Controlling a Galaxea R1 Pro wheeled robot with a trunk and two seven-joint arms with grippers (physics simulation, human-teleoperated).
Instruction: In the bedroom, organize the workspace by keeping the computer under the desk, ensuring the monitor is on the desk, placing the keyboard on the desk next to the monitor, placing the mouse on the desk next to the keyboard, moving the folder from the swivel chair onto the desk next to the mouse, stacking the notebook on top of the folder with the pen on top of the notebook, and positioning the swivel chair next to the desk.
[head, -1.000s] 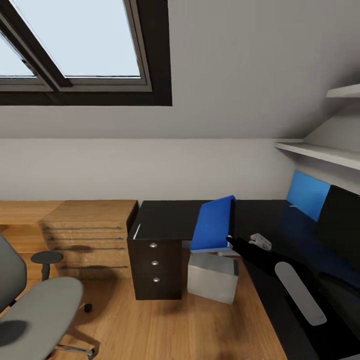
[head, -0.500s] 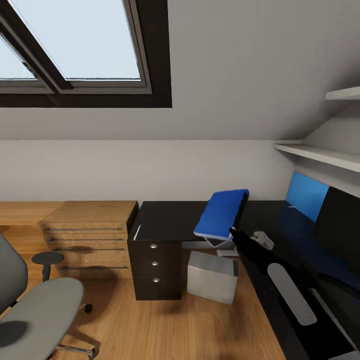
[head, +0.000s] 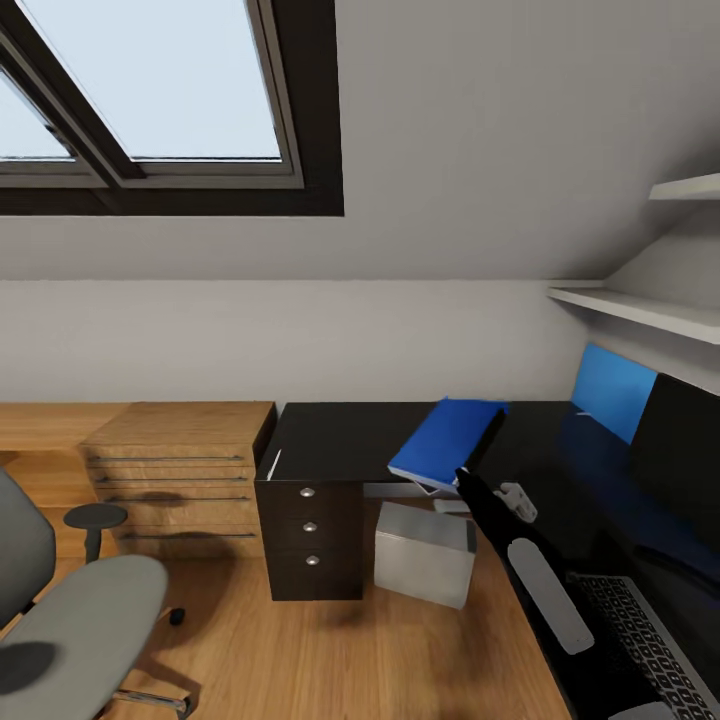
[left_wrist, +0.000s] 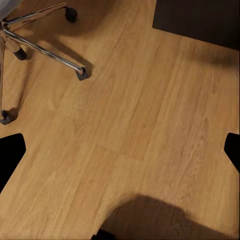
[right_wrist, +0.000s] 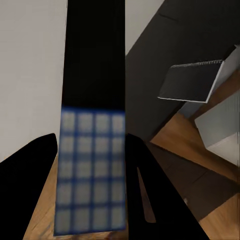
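Right now the right pincer (right_wrist: 90, 165) is clamping the folder (head: 445, 436), tilting it flat for the desk (head: 340, 435); the left pincer (left_wrist: 120, 150) is hanging released.

Showing in the head view:
- 1 desk (head: 340, 432), carrying 3 round silver knobs (head: 309, 525)
- 1 folder (head: 446, 436), blue
- 1 computer (head: 424, 554), grey
- 1 keyboard (head: 640, 640)
- 1 monitor (head: 685, 450)
- 1 swivel chair (head: 70, 620)
- 1 wooden dresser (head: 175, 470)
- 1 blue wall panel (head: 612, 390)
- 2 wall shelves (head: 640, 305)
- 2 skylight panes (head: 160, 80)

Showing in the right wrist view:
- 1 notebook (right_wrist: 192, 82)
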